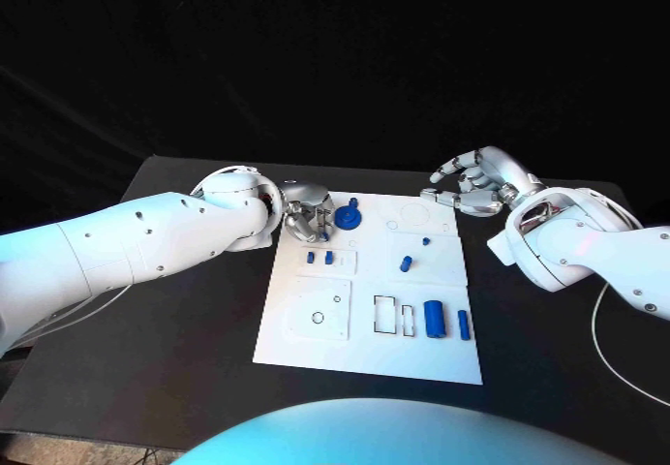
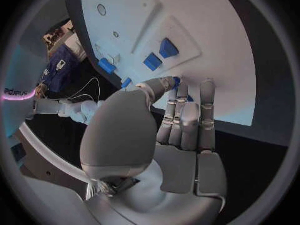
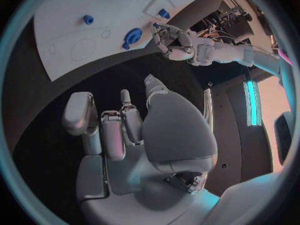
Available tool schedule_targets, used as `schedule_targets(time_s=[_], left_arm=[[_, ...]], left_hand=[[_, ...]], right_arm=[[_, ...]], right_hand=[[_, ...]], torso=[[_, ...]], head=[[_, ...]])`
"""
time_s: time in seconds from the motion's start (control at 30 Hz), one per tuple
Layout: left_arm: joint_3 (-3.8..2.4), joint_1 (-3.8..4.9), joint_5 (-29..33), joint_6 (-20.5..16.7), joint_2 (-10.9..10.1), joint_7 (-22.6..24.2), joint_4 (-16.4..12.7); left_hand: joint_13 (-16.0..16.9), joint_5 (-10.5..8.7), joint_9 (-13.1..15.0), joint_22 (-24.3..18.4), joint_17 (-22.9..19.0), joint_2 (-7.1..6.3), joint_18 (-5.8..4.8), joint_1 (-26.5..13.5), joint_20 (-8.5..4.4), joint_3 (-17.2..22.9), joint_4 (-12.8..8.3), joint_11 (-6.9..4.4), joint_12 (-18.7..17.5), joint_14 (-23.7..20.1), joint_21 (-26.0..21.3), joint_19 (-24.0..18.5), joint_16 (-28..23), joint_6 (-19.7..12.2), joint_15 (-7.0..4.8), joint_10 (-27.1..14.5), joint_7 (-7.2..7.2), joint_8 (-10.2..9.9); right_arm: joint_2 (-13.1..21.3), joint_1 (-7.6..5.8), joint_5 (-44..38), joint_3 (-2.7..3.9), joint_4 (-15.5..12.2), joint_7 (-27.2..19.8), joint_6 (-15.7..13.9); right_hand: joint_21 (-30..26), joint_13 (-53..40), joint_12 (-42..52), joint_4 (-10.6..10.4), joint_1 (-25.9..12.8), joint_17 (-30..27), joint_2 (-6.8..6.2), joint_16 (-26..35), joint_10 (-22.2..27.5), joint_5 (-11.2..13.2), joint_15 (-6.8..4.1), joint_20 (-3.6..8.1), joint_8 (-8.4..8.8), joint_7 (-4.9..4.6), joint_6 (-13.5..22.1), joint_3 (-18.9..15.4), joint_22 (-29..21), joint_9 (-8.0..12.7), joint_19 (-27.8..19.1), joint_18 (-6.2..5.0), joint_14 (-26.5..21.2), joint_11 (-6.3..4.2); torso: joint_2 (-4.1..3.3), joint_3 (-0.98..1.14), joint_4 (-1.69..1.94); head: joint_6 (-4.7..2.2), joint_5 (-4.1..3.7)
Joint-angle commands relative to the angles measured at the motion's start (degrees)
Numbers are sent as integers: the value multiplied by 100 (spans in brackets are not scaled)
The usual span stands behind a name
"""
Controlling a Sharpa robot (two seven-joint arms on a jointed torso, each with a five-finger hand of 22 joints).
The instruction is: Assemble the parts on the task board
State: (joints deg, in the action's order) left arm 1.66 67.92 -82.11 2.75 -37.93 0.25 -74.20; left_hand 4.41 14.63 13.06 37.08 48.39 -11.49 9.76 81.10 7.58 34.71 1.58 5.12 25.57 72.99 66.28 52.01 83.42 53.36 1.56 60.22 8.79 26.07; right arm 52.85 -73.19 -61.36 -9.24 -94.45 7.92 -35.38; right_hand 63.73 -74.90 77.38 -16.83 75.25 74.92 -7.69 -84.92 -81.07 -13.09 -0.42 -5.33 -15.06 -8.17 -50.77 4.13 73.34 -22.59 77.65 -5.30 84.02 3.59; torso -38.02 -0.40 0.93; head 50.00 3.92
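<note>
The white task board (image 1: 366, 334) lies mid-table. My left hand (image 1: 307, 215) hovers over its far left corner, and a small blue part (image 1: 322, 232) sits pinched at its fingertips; the left wrist view shows that part (image 2: 177, 80) between thumb and finger. Beside it on the board is a round blue part (image 1: 348, 217). Two little blue blocks (image 1: 319, 258), a blue peg (image 1: 407, 262) and two blue cylinders (image 1: 447, 321) stand on the board. My right hand (image 1: 474, 184) hangs past the far right corner, fingers loosely bent and apart, holding nothing.
Black table (image 1: 167, 320) surrounds the board on all sides. The board (image 3: 81, 30) has outlined recesses, among them a circle (image 1: 319, 317) and rectangles (image 1: 392, 316). My left hand (image 3: 175, 41) shows in the right wrist view next to the round blue part (image 3: 132, 36).
</note>
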Motion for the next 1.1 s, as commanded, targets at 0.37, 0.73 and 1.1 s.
schedule_targets(time_s=[0.37, 0.73, 1.1], left_arm=[[28, -4, 27, 195, 89, -37, 68], [52, -5, 27, 137, 107, -67, 107], [52, -6, 39, 13, 81, -31, 74]], left_hand=[[2, -10, -3, 3, 2, 2, 88, -52, -47, 3, -31, 4, -50, -21, 33, 3, -33, 44, -20, 40, -4, -43], [-37, -8, -14, -16, -194, -19, 83, -109, -28, 15, -51, 70, -287, -108, 10, -13, -86, -17, 27, -84, 46, -165], [-56, -5, -20, -33, -277, -47, 83, -153, 11, 31, -64, 122, -474, -142, -5, -19, -103, -66, 71, -180, 81, -258]], right_arm=[[-3, 3, -33, 1, -6, -41, 11], [7, 3, -31, 1, -14, -39, 12], [8, 3, -30, 1, -13, -43, 10]], right_hand=[[-25, -201, -22, 3, -12, 86, 9, 34, 17, -14, -36, 0, -12, 4, 18, -11, -3, 7, -23, -49, 282, -26], [-42, -189, -31, 4, -15, 73, 10, 43, 19, -13, -39, 2, -26, 7, 22, -9, -10, 10, -24, -51, 281, -28], [-55, -180, -38, 5, -18, 64, 11, 50, 21, -13, -42, 5, -36, 9, 25, -8, -16, 12, -25, -52, 280, -30]], torso=[[-2, 2, -5], [-5, 1, -5], [-1, 1, -1]], head=[[0, -3], [0, -17], [0, -15]])
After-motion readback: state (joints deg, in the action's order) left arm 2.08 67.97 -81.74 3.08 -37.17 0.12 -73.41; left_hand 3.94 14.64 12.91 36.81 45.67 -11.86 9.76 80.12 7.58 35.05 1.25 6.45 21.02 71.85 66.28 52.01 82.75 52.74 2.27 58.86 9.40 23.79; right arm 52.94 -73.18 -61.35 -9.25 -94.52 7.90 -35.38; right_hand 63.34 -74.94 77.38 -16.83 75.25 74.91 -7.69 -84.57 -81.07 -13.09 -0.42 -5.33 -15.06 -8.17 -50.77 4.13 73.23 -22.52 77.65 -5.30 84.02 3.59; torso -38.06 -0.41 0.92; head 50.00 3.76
